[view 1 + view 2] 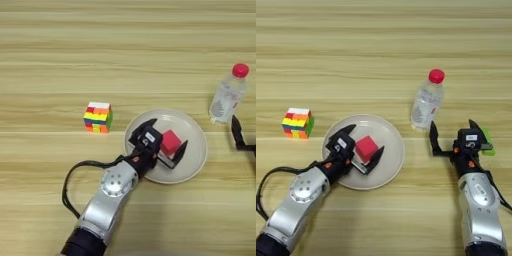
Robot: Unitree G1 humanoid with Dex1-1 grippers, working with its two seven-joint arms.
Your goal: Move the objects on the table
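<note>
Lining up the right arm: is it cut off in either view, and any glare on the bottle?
Left eye view: right gripper clipped at the edge. Right eye view: it shows whole, open beside the bottle, which has only faint sheen.

Two head-mounted eyes look steeply down, sharing the table [60, 50] centre.

Matt wooden worktop [60, 45] with plank grain; clear glossy plastic bottle [426, 105] upper right, red cap; smooth cream plate [393, 150] at centre; silvery metal-look arms, black plastic claws.
</note>
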